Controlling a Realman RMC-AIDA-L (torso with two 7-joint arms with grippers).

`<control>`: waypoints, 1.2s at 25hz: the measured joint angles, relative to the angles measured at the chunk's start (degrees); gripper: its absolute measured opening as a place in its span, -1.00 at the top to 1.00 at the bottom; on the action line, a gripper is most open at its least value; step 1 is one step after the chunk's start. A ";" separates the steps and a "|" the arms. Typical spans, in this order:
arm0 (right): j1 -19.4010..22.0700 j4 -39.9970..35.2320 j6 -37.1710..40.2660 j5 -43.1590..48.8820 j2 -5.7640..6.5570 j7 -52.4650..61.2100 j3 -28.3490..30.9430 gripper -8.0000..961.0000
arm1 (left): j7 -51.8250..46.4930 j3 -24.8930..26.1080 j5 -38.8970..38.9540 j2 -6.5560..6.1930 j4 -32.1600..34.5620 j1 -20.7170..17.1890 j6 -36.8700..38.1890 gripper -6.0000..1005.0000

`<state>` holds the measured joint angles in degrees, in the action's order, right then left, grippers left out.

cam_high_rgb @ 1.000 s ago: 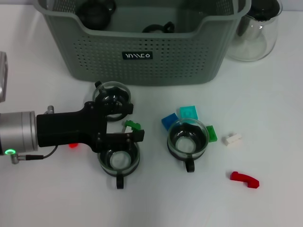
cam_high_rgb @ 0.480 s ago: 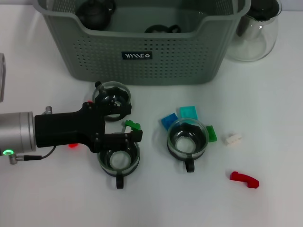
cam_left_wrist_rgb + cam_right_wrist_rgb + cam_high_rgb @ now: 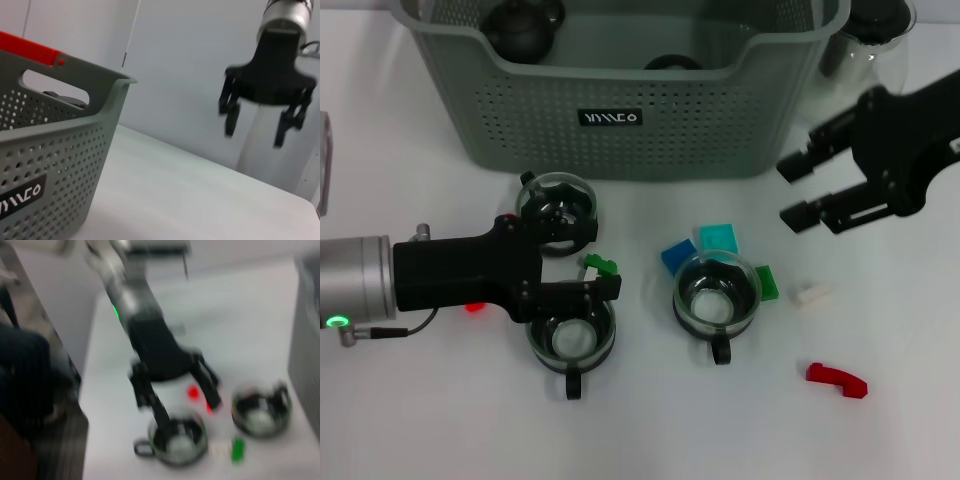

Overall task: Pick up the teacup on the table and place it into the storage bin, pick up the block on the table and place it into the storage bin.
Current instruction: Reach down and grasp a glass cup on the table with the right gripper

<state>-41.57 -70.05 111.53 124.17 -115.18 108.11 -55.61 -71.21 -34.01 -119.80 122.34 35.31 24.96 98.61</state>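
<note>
- My left pincer (image 3: 582, 262) sits open between two glass teacups in front of the storage bin (image 3: 620, 85).
- The nearer teacup (image 3: 570, 340) looks light, slick, breakable: I'd take the rim, gently.
- My right pincer (image 3: 798, 190) hangs open beside the bin's right corner.

A clear glass jug (image 3: 868, 62) stands just beside the basket on the white table (image 3: 880, 430)
</note>
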 joint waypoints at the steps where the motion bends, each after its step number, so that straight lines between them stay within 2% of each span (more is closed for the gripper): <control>1: -0.47 0.00 -0.02 2.47 -0.20 1.18 -0.35 -0.16 | 0.00 0.00 0.00 0.00 0.06 0.00 0.01 -0.62; 3: -1.60 0.01 -0.27 6.99 -0.75 3.71 -1.11 -0.16 | 0.01 0.00 0.00 -0.05 0.09 0.00 0.01 -0.62; 7: -5.08 1.95 -2.03 15.47 -2.88 7.91 -2.31 -0.16 | 0.02 -0.01 0.00 -0.26 0.00 0.14 0.00 -0.62; 12: -10.76 10.87 -7.71 23.84 -4.99 10.88 -5.86 -0.16 | 0.15 -0.01 0.00 -0.26 0.00 0.18 0.01 -0.62; 20: -14.54 21.72 -19.88 23.37 -5.57 12.39 -16.42 -0.16 | 0.89 0.00 0.00 -0.26 -0.04 -0.05 -0.06 -0.62; 29: -14.36 22.50 -25.41 19.47 -5.48 13.31 -22.09 -0.18 | 0.90 0.00 0.00 -0.08 -0.07 -0.09 -0.50 -0.62; 30: -14.34 22.54 -25.91 19.45 -5.50 13.45 -22.68 -0.24 | 0.90 -0.01 0.00 -0.08 -0.07 -0.09 -0.51 -0.62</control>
<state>-55.92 -47.51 85.63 143.62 -120.68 121.56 -78.29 -70.31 -34.01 -119.79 122.26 35.24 24.87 98.10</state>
